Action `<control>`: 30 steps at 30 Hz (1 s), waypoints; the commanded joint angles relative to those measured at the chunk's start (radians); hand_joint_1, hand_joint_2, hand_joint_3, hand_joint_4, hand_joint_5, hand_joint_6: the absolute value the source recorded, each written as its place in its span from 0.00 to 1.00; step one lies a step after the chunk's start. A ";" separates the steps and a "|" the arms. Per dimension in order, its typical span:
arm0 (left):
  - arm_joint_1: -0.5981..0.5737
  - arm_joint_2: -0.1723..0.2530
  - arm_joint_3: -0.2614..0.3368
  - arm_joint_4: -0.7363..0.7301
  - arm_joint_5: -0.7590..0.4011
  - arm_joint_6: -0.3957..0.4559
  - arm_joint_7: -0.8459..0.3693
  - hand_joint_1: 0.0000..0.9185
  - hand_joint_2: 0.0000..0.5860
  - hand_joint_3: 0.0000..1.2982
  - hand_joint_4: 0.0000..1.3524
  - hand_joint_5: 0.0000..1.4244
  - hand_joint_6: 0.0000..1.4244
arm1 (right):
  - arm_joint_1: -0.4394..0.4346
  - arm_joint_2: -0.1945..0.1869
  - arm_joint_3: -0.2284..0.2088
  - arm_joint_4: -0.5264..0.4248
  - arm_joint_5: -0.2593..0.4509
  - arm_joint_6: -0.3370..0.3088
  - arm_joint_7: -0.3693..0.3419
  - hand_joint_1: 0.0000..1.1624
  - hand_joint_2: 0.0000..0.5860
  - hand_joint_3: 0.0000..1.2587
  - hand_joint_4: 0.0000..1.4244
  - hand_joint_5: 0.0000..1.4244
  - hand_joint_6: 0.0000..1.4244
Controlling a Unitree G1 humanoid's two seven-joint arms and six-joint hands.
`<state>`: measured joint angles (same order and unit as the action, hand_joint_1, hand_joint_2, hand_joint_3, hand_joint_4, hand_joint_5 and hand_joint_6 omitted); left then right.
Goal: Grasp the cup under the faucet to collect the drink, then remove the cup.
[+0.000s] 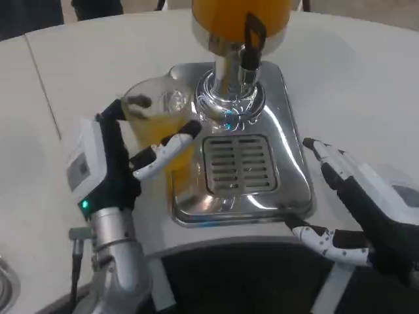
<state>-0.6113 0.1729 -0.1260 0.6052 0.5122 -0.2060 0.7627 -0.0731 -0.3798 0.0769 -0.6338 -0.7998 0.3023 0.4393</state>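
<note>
A clear plastic cup [157,121] part-filled with orange drink is gripped by my left hand [121,160], fingers wrapped around its side. The cup stands left of the dispenser's faucet [250,46], over the left edge of the shiny metal drip tray [288,176]. The slotted grate [237,165] under the faucet is bare. The orange drink tank [239,16] sits on top of the faucet column. My right hand [357,209] is held open above the table right of the tray, fingers spread, holding nothing.
The white table [78,65] has a seam running down its left side. The table's front edge curves just below the tray, with dark floor beneath. A round metal object [5,278] peeks in at the lower left corner.
</note>
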 commanded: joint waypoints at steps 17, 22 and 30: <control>0.311 0.008 0.090 -0.475 -0.020 -0.021 -0.134 0.62 0.08 0.93 0.80 1.00 1.00 | 0.050 -0.075 -0.003 -0.102 -0.082 -0.085 0.011 0.47 0.70 0.00 0.00 0.00 0.03; 0.408 0.023 0.094 -0.624 -0.014 -0.038 -0.190 0.62 0.08 0.93 0.80 1.00 1.00 | 0.086 -0.066 -0.027 -0.119 -0.127 -0.138 -0.063 0.45 0.74 0.00 0.00 0.00 0.02; 0.559 0.022 0.070 -0.834 0.012 -0.069 -0.292 0.62 0.08 0.93 0.80 1.00 1.00 | 0.178 -0.112 -0.069 -0.088 -0.116 -0.309 -0.166 0.32 0.86 0.00 0.00 0.00 0.00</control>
<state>-0.0841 0.1953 -0.0372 -0.1575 0.5151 -0.2209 0.4963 0.0647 -0.4762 0.0177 -0.7432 -0.9177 0.0280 0.2861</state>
